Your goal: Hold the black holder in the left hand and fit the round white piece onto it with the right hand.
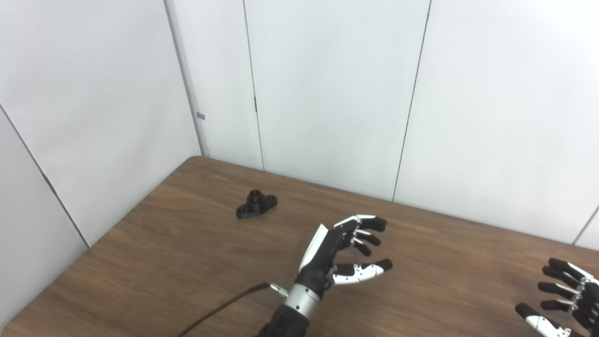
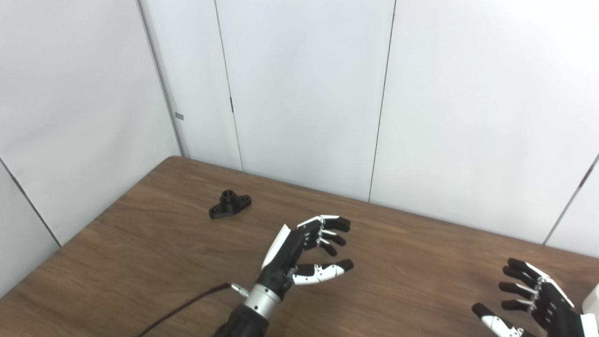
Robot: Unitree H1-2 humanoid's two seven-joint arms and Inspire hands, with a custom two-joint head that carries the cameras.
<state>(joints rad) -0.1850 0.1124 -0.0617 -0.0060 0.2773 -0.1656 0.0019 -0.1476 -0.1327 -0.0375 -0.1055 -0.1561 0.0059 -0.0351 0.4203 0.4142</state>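
The black holder (image 1: 256,204) lies on the wooden table (image 1: 187,262) toward the far left, with a round socket rising from its flat base. My left hand (image 1: 344,252) hovers open over the middle of the table, to the right of the holder and well apart from it, holding nothing. At the bottom right my right hand (image 2: 531,299) is also open, fingers spread and empty. A sliver of something white (image 2: 592,299) shows at the right edge behind that hand; I cannot tell whether it is the round white piece.
White panelled walls (image 1: 327,93) close off the table on the left and at the back. A dark cable (image 1: 220,306) trails from the left wrist toward the bottom edge. The table's rounded far-left corner (image 1: 194,159) sits near the wall seam.
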